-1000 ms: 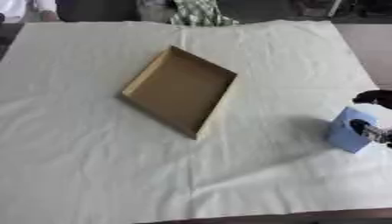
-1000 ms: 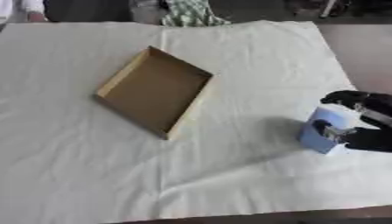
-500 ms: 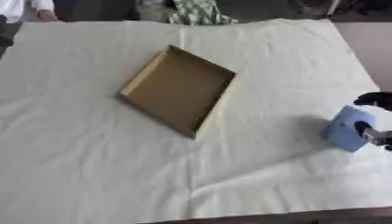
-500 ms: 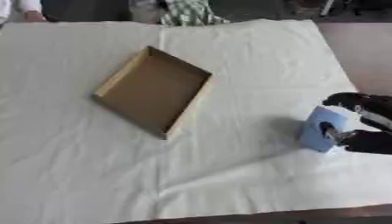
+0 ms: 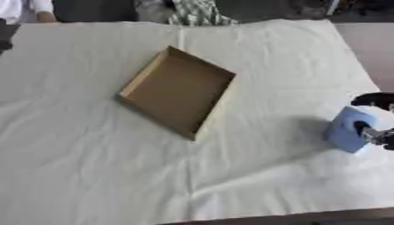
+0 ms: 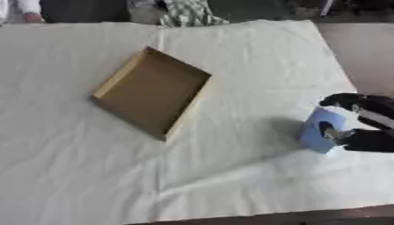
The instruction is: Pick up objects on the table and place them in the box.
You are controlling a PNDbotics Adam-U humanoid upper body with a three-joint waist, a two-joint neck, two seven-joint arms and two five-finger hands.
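At the right edge, the right hand [image 6: 368,127] curls around a blue box-like object [image 6: 319,130] standing on the cloth [image 6: 231,176]; it looks light and stiff, best held by its sides; the cardboard box [image 6: 150,96] lies upper left

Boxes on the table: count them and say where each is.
2. The cardboard box lies open and empty, left of the table's middle. The blue object in the right hand at the right edge is a box too.

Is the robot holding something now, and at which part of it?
Yes: the right hand grips the blue object by its right side, fingers curled round it near the top.
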